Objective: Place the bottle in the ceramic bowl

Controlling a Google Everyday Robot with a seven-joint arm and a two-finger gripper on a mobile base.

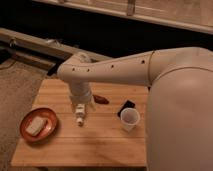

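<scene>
Bowl sits near-left on the table, a pale block inside. Pincer hangs mid-table, right of it; it is partly spread, not pinching. Farther right lie a brown thing, black thing and cup.

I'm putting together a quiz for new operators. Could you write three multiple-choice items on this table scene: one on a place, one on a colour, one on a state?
1. The gripper hangs:
A) above the table, between ceramic bowl and cup
B) inside the cup
C) over the floor

2. The cup is:
A) blue
B) white
C) green

3. The ceramic bowl:
A) is empty
B) lies overturned
C) holds a pale block

Key:
1 A, it hangs over the wood between them.
2 B, its wall looks white.
3 C, the block lies inside the rim.
</scene>
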